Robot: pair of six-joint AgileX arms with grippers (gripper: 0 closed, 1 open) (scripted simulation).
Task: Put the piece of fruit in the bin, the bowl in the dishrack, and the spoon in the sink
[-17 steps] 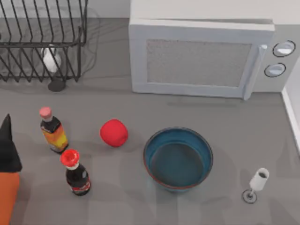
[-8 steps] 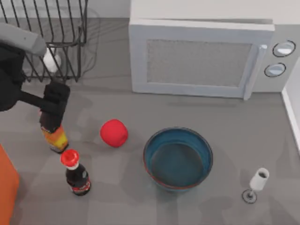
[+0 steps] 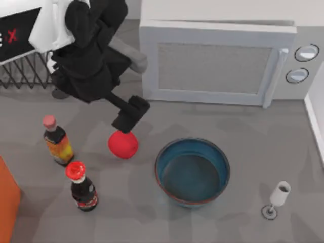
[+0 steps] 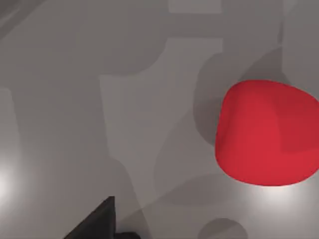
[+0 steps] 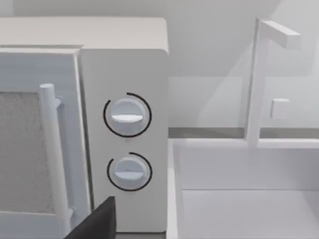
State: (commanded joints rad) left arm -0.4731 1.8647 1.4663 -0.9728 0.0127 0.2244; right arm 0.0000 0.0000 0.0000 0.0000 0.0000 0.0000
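The piece of fruit (image 3: 123, 145) is a small red ball on the grey table, left of the bowl (image 3: 192, 172), which is teal-blue and stands upright. My left gripper (image 3: 125, 125) hangs just behind the fruit, close above it. In the left wrist view the fruit (image 4: 268, 133) lies off to one side of a dark gripper part (image 4: 94, 225). The black wire dishrack (image 3: 20, 71) stands at the back left, partly hidden by my left arm. The orange bin (image 3: 7, 202) is at the left edge. The sink (image 5: 239, 199) is white, and its rim (image 3: 315, 119) runs along the right edge. The spoon is out of view. A dark part of my right gripper (image 5: 94, 225) faces the microwave.
A white microwave (image 3: 217, 63) fills the back. Two bottles (image 3: 56, 140) (image 3: 81, 186) stand left of the fruit. A small wine glass (image 3: 276, 199) stands right of the bowl. A white tap (image 5: 259, 74) rises behind the sink.
My left arm has swung in from the left, and its gripper moved from over the orange bottle to just behind the fruit. Fruit, bowl and bottles have not moved.
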